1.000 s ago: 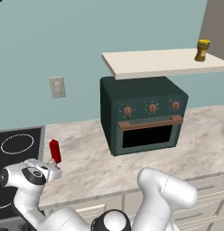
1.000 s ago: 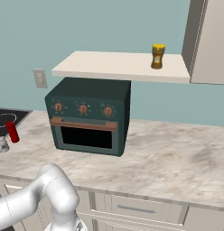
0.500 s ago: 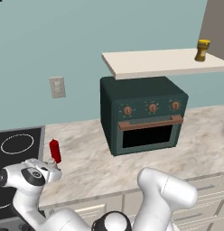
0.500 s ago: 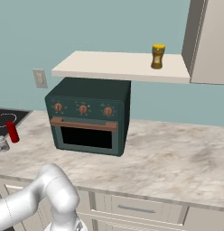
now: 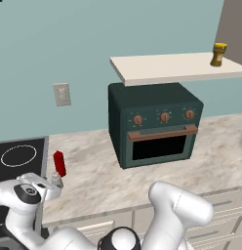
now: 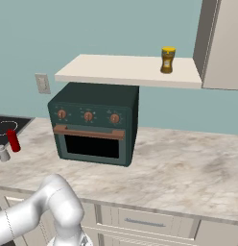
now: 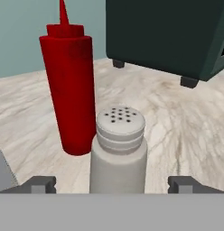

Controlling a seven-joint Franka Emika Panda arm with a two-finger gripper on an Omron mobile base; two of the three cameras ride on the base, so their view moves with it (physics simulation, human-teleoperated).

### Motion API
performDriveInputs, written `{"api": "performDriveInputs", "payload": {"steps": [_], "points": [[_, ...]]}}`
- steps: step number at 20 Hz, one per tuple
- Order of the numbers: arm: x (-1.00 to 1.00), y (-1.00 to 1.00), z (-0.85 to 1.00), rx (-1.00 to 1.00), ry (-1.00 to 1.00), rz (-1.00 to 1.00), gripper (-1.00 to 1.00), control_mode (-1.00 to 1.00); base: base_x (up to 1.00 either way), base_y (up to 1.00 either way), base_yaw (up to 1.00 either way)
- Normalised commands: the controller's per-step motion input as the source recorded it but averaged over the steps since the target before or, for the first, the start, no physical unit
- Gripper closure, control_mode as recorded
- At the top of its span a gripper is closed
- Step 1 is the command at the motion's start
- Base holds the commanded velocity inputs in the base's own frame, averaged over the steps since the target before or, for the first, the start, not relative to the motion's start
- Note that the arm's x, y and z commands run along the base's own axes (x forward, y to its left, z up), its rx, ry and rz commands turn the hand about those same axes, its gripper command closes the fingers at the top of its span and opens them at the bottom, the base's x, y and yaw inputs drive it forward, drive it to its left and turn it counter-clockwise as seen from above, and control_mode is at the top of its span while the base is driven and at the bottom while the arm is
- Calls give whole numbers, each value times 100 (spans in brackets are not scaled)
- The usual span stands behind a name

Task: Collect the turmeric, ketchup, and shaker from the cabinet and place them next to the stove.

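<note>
We start with the marble counter [image 6: 188, 168], wide and pale, and the dark green toaster oven [image 5: 154, 124] squatting in the middle of it. Above that runs the cabinet [image 6: 125, 69] shelf board, and at the far left edge sits the stove [image 5: 20, 154], black with its white ring.

Now the arm [image 5: 179, 210], sweeping low and left across the front of the counter, with our gripper [image 7: 111, 182] down by the stove's edge. The jaws stand wide apart, one fingertip either side of the shaker [image 7: 118, 151], clear of its body as far as we can tell. It stands upright on the counter on its own base, so we judge this to be the release of the second item.

Just behind the shaker stands the ketchup [image 7: 71, 88], upright, very near it. From the left base camera, both sit right beside the stove.

And the remaining piece: the turmeric [image 6: 168, 59], alone up on the shelf near the taupe door [image 6: 221, 43], well apart from everything below.

So two appear delivered, one to go. What the next move calls for, we reckon, is a straight withdrawal that doesn't clip the shaker or nudge the ketchup, then a long swing up and right to that yellow jar.
</note>
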Motion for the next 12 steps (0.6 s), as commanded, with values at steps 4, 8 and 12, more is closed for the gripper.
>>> {"api": "performDriveInputs", "payload": {"steps": [4, 8, 12], "points": [[-38, 29, 24, -7, -5, -4, -100, -100, 0, 0, 0], [-65, -11, 45, -8, -13, -9, -100, -100, 0, 0, 0], [-66, -36, 68, -7, -18, -8, -100, -100, 0, 0, 0]]}}
